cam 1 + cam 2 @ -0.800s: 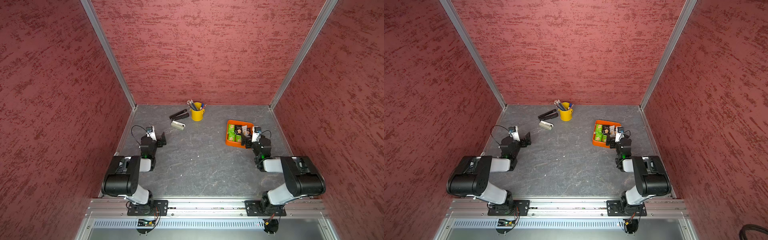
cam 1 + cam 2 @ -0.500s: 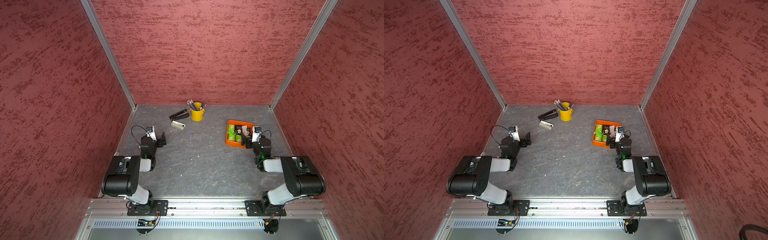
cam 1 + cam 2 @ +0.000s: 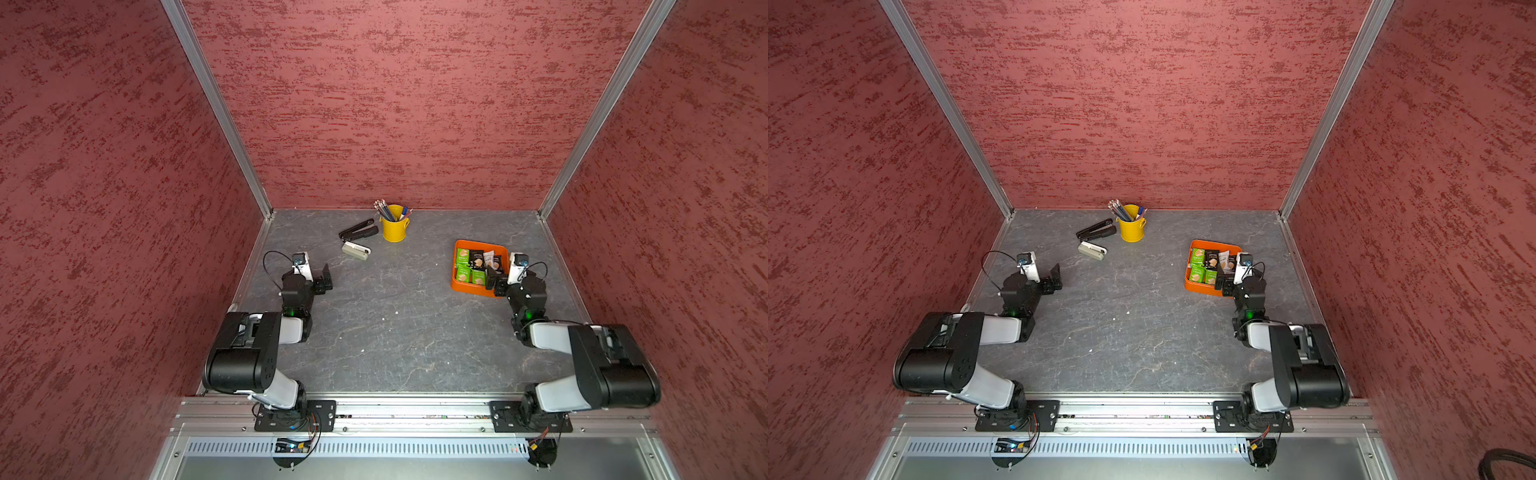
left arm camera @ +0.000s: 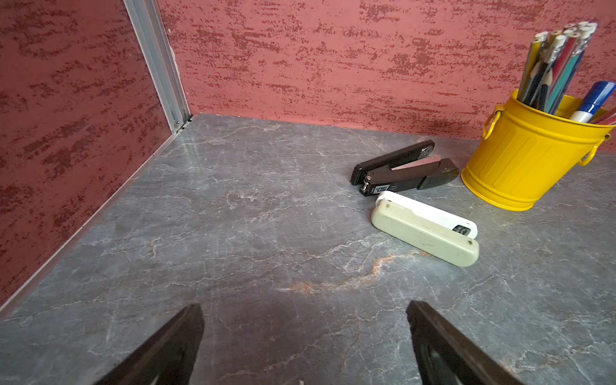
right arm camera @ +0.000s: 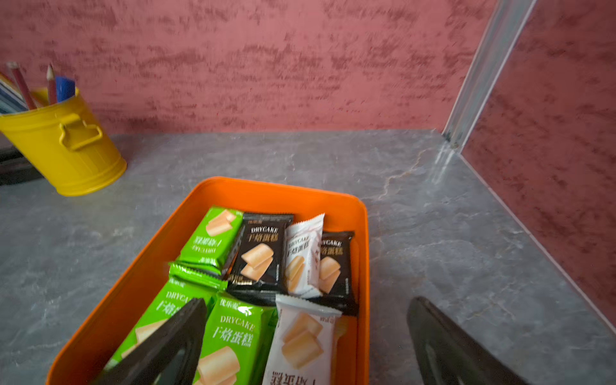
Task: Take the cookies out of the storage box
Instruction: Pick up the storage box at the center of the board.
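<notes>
Three tall walls with a mottled dark-red textured finish are enclosing the grey marble-veined slab floor on its far, left and right sides. Silver aluminium corner posts are rising from the slab's far corners. A silver aluminium rail is running along its near edge.

storage box: glossy plastic | cookies: shiny foil | table: matt stone-look

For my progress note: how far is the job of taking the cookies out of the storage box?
Done: nothing; no packet lies on the table. In hand: the right gripper hangs open and empty at the storage box; the left gripper is open over bare table. Left: all visible cookies lie inside the box.
</notes>
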{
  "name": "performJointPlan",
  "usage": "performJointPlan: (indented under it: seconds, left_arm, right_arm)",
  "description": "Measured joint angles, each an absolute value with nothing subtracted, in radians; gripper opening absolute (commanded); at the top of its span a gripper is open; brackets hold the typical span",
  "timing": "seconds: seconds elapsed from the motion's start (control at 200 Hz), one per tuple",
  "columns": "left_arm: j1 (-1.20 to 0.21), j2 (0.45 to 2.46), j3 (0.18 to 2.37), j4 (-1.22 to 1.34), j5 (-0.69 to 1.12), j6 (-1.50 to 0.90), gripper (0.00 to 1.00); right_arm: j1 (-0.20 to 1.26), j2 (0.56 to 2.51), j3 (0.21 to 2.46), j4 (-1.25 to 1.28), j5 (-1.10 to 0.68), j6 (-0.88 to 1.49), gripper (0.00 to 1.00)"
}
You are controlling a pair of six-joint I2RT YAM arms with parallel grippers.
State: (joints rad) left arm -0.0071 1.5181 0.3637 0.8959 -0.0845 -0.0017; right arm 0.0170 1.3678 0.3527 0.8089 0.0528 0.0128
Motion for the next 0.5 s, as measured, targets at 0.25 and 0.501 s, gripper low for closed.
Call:
performJointPlan:
  seconds: [0.25,0.501]
  left_arm:
    - [-0.066,1.296,0.428,0.643,-0.173,-0.019,1.00]
    - [-0.091,1.251,0.715,0.200,-0.200,-0.211,1.00]
  right_arm:
    - [0.017,1.146,0.691,0.219,0.238,0.241,0.98]
    - [0.016,1.229,1.010,-0.293,0.212,0.337,0.98]
